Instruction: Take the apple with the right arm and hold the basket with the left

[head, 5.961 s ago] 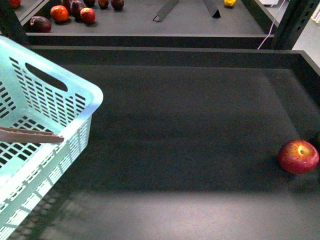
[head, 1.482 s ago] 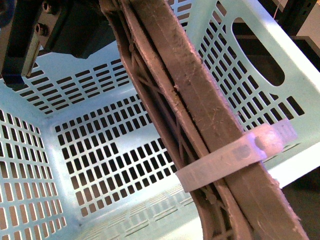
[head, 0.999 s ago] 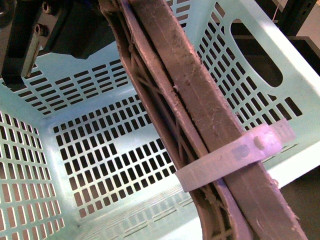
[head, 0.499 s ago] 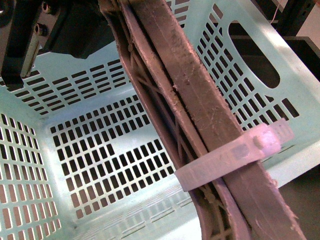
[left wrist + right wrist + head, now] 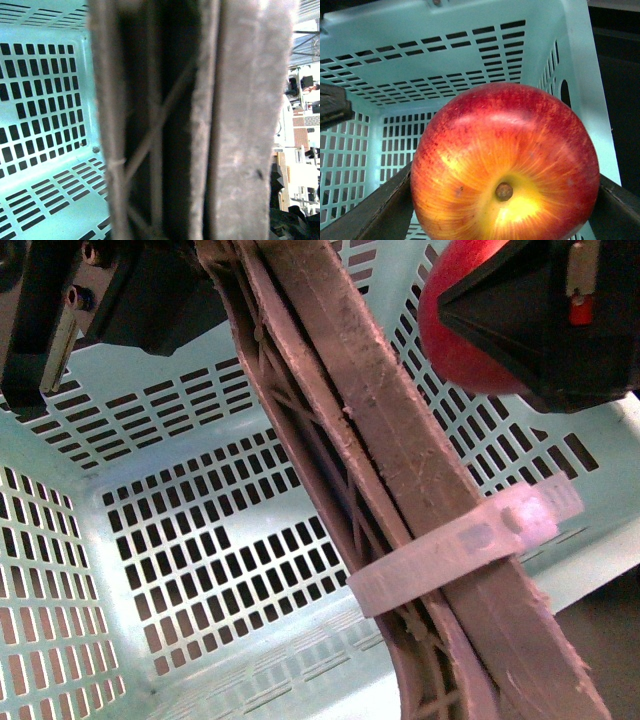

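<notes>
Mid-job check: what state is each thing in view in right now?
apple: clamped between the right gripper's fingers, over the basket's opening.
right gripper: shut on the apple.
basket: tilted, hanging by its handle, nothing seen inside.
handle: swung up, gripped at its top.
zip tie: fastened round the handle.
left gripper: shut on the handle, fingertips hidden.

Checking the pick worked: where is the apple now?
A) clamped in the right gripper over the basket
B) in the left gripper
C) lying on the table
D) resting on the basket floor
A: the right gripper clamps the apple, with the basket open beneath it.
</notes>
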`<state>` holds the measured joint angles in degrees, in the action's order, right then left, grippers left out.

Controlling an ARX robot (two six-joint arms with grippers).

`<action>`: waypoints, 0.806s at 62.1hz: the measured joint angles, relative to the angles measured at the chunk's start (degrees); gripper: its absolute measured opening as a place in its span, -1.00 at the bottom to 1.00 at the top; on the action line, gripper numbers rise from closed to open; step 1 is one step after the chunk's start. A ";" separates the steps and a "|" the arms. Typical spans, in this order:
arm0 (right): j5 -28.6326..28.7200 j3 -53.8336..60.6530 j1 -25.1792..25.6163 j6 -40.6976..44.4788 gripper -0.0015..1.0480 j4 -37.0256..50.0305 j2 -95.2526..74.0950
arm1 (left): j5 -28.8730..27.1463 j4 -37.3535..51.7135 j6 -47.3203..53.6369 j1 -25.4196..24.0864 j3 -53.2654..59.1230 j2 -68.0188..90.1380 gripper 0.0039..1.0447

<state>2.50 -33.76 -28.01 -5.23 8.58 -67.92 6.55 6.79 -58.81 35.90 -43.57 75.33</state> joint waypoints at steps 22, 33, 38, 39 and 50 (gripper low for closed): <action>-2.34 0.57 2.38 -1.01 0.83 -1.75 5.60 | 0.00 -0.04 -0.15 0.00 -0.02 0.26 -0.74; -3.13 2.84 10.73 -0.96 0.83 -4.17 14.43 | -0.39 -0.04 0.26 0.00 -0.02 0.26 -0.74; -3.69 4.92 16.44 -0.72 0.83 -5.11 18.93 | -0.15 -0.04 0.17 0.00 -0.02 0.26 -0.74; -3.74 5.27 17.29 -0.70 0.83 -5.31 19.56 | -0.15 -0.04 0.15 0.00 -0.02 0.26 -0.74; -4.63 8.90 25.46 -0.07 0.83 -6.73 25.29 | 0.11 -0.02 0.13 0.00 -0.02 0.26 -0.74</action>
<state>-2.13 -24.86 -2.55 -5.30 1.85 -42.63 6.66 6.76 -58.67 35.90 -43.59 75.59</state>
